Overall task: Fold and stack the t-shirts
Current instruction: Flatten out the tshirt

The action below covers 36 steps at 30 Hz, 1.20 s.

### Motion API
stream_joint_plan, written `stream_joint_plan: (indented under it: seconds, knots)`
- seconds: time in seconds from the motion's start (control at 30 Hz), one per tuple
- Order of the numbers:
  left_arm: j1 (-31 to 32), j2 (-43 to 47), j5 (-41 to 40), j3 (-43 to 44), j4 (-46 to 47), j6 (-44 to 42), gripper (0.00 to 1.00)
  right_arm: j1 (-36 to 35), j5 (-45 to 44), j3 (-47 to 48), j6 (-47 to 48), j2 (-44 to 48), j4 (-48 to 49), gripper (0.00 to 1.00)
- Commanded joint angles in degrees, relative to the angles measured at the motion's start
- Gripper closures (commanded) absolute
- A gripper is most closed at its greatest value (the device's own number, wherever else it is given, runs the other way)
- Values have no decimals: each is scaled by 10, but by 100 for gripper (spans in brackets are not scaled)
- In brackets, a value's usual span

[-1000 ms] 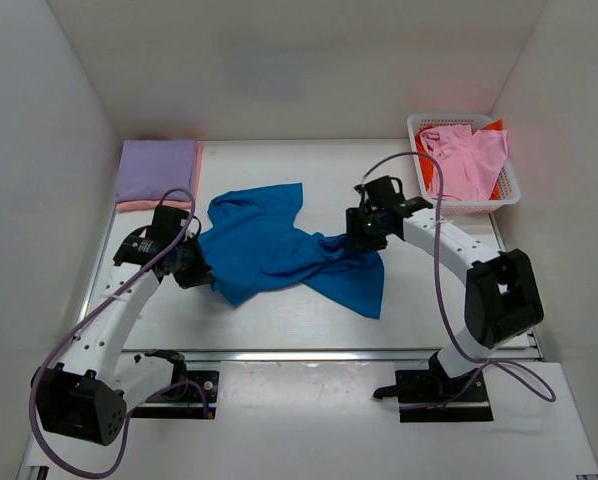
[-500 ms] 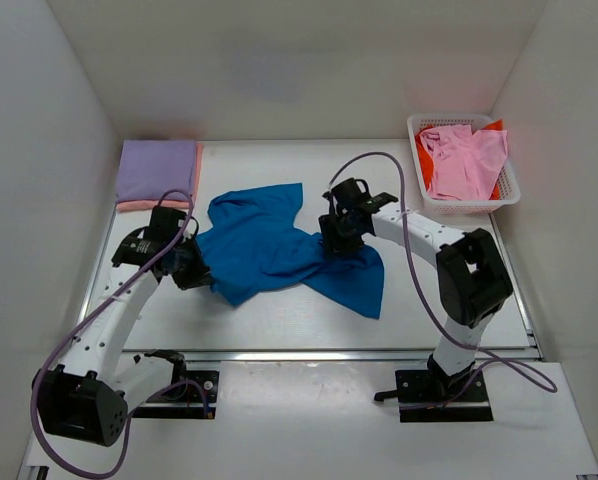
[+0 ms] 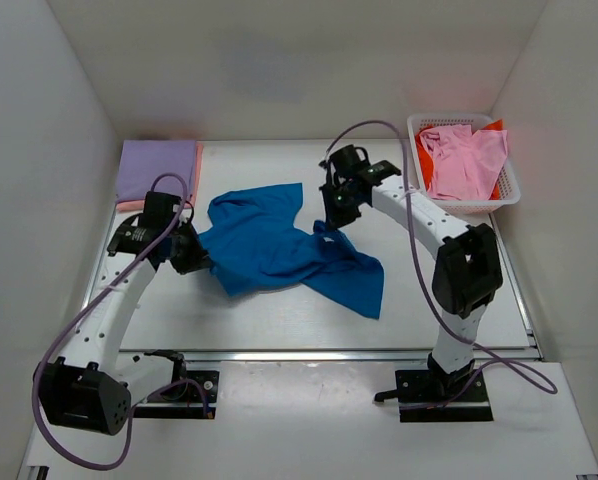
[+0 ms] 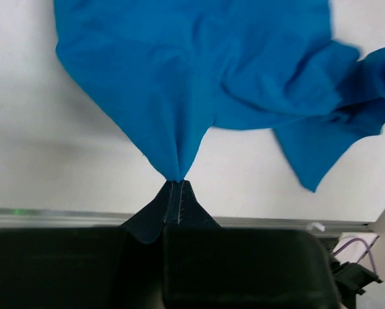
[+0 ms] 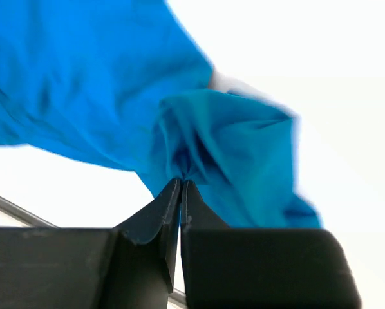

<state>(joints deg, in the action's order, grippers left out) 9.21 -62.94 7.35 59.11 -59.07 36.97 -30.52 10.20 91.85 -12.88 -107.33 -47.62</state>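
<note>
Bright blue t-shirt [image 3: 269, 250] front and centre on a white table [image 3: 279, 320]!
It's plain, one solid colour; the lavender shirt [image 3: 157, 168], the salmon shirt [image 3: 139, 206], the pink shirt [image 3: 464, 160] and the orange-red shirt [image 3: 494, 125] are plain too, and the mesh basket [image 3: 449, 117] is white.

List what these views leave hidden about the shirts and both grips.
- Top view: orange-red shirt mostly buried under the pink shirt in the basket.
- Top view: salmon shirt shows only an edge beneath the lavender shirt.
- Top view: left gripper and right gripper hide their own jaws from above.
- Right wrist view: blue shirt blurred, collar not findable.
- Left wrist view: blue shirt cut off by the top edge.
</note>
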Motion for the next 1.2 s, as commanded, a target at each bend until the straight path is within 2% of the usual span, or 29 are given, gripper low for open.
stream_joint_plan:
  seconds: [0.0,0.13,0.23,0.33,0.4,0.43,0.47,0.5,0.53,0.6,0.7,0.73,0.8,0.93,0.97,1.07,1.17]
  knots:
    - [-1,-6,7,47,19,6,100,34,-10,65,1,52,-33,100]
    - [-11,-13,-5,90,21,8,100,70,-10,102,-6,102,-39,100]
    - [-23,-51,-33,184,24,0,100,105,-13,117,-7,145,-30,100]
    - [-56,-134,-40,352,31,9,100,167,4,145,-13,176,-21,100]
    - [-69,-231,-29,537,8,20,100,214,22,169,-26,192,-4,100]
    - [-74,-278,-25,588,-11,23,100,242,38,172,-37,205,15,100]
    - [-80,-302,-21,684,-27,26,100,264,53,173,-47,219,30,100]
    - [-88,-336,-15,757,-32,43,100,278,61,178,-48,223,44,100]
    - [-108,-357,-1,792,-32,61,100,297,67,186,-55,230,45,100]
    - [-133,-338,25,759,-4,82,100,317,75,195,-50,235,52,100]
    - [-142,-247,39,606,147,93,100,346,95,177,-53,264,73,100]
    - [-143,-213,29,564,163,94,100,353,96,165,-56,281,76,100]
    - [-133,-179,18,539,195,81,100,363,95,146,-55,303,95,100]
    - [-99,-137,-37,573,212,-6,100,366,87,122,-42,350,100,100]
    - [-77,-114,-51,560,226,-21,100,359,81,106,-37,368,108,100]
    - [-72,-39,-73,492,277,-37,100,357,76,55,-21,423,123,100]
    - [-63,16,-88,468,284,-57,100,315,6,16,14,482,139,100]
